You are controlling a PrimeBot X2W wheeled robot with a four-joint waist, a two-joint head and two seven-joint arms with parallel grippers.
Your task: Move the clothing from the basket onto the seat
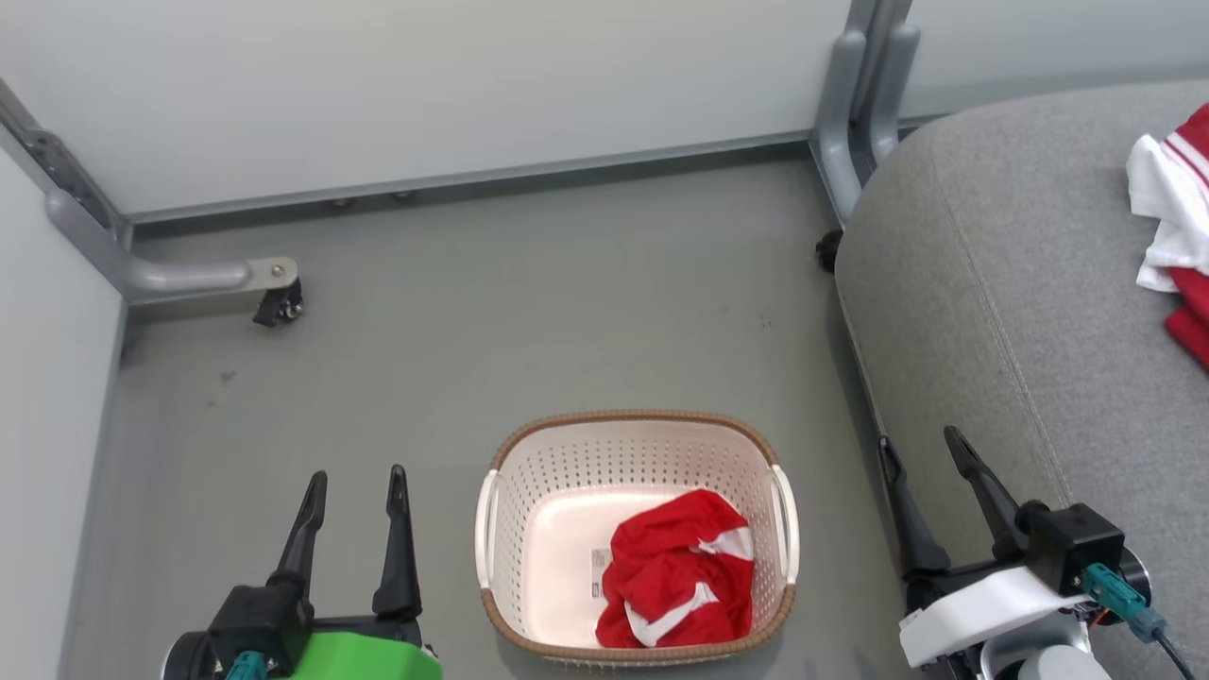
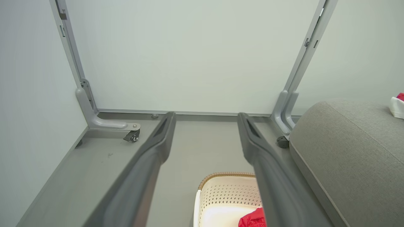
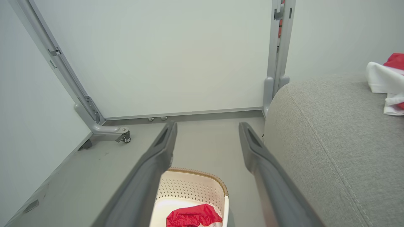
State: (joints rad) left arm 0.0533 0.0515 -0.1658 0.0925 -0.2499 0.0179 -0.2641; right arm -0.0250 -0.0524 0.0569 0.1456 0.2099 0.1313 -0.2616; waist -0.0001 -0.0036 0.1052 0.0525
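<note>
A grey floor (image 1: 472,312) lies between pale partition panels (image 1: 425,85) that meet in a corner at the left. A grey metal rail (image 1: 472,177) runs along the foot of the far panel. At the left corner, a grey post bends into a foot (image 1: 189,277) ending at a small black caster (image 1: 280,307). Twin grey posts (image 1: 864,85) rise at the right, with a dark caster (image 1: 828,249) at their base. A faint scuff (image 1: 227,377) marks the floor.

Red garment (image 1: 678,578) crumpled in cream basket (image 1: 631,444), second garment (image 1: 1176,227) on grey seat (image 1: 992,283)
</note>
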